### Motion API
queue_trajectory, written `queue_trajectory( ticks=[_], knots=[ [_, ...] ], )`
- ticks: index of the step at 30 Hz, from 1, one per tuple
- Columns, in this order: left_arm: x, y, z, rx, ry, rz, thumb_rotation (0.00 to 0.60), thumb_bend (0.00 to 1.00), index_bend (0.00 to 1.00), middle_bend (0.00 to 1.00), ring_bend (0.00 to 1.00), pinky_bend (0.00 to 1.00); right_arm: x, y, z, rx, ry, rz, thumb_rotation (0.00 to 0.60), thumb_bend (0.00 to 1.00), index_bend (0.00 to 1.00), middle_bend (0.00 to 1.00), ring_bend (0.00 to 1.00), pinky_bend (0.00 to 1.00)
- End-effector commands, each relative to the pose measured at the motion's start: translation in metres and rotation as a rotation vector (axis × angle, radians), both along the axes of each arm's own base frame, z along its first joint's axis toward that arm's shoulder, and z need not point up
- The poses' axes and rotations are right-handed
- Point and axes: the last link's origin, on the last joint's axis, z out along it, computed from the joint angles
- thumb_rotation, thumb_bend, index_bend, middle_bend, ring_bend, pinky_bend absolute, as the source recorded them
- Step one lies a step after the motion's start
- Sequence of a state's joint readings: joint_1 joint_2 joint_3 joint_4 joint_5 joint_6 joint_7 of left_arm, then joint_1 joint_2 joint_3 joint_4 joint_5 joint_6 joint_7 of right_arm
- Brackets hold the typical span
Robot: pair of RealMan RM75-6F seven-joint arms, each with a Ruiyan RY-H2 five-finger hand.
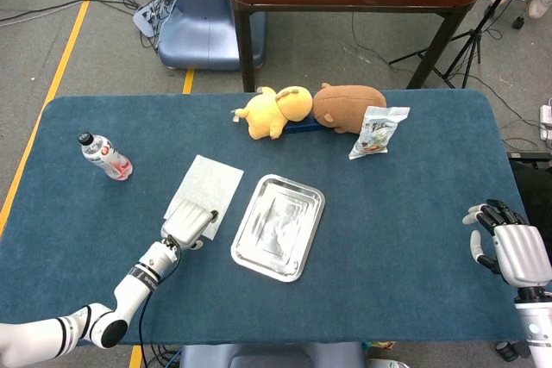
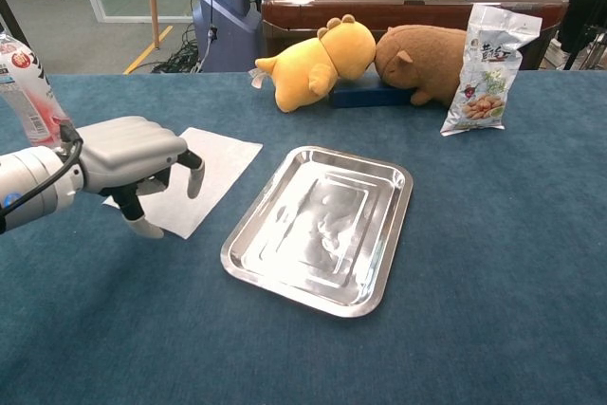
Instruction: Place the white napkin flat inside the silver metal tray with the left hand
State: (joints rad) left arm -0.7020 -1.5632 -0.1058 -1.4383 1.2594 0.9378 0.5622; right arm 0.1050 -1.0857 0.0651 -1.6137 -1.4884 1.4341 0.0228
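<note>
White napkin (image 2: 211,174) lies flat on the blue table (image 1: 405,230), just left of the silver metal tray (image 1: 278,227), not in it. The near end of the napkin is covered by the left hand (image 2: 128,152) in the head view, but its front corner shows in the chest view. Left hand is palm-down over that end, fingers (image 2: 194,177) curled downward with the tips at or just above the cloth; contact can't be confirmed from either view, and nothing is clearly pinched. The thumb sticks down on the near side. The left forearm is cut off by the frame edge in the chest view.

Tray holds nothing; its reflective base shows only blurry glare.

Right hand (image 1: 514,247) shows only in the head view, at the right table edge, fingers spread apart and holding nothing; its wrist is cut off at the bottom of the frame. It falls outside the chest view.

At the back: yellow plush (image 2: 313,64) and brown plush (image 2: 422,59) lie head to head on a dark blue block (image 2: 365,94) mostly hidden under them. A snack bag (image 2: 488,64) leans by the brown plush; the print is too small to read. Water bottle (image 1: 105,157) stands far left, cropped in the chest view.
</note>
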Motion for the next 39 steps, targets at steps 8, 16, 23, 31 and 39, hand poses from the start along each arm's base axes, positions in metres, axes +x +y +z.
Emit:
queue_trajectory(
  ticks=[8,16,23,31,39],
  knots=[
    [-0.005,0.001,-0.006,-0.012,-0.008,0.019,0.600,0.18,0.48,1.00,0.87,0.89,-0.001,-0.001,0.000,-0.002,0.001,-0.003,0.600,0.62,0.43,0.34,0.18,0.29],
    [-0.009,0.001,-0.009,-0.020,-0.001,0.028,0.600,0.26,0.50,1.00,0.87,0.89,-0.001,0.000,0.001,-0.003,-0.001,-0.002,0.600,0.62,0.43,0.34,0.18,0.29],
    [-0.011,0.001,-0.011,-0.025,0.000,0.035,0.600,0.26,0.50,1.00,0.87,0.89,-0.001,0.000,0.000,0.000,0.001,-0.003,0.600,0.62,0.43,0.34,0.18,0.29],
    [-0.013,0.001,-0.012,-0.026,0.008,0.042,0.600,0.26,0.50,1.00,0.87,0.89,-0.001,0.000,0.000,0.000,0.001,-0.003,0.600,0.62,0.43,0.34,0.18,0.29],
    [-0.016,0.001,-0.014,-0.028,0.020,0.044,0.600,0.26,0.50,1.00,0.87,0.89,-0.001,0.000,0.000,-0.002,0.000,-0.004,0.600,0.62,0.43,0.34,0.18,0.29]
  ],
)
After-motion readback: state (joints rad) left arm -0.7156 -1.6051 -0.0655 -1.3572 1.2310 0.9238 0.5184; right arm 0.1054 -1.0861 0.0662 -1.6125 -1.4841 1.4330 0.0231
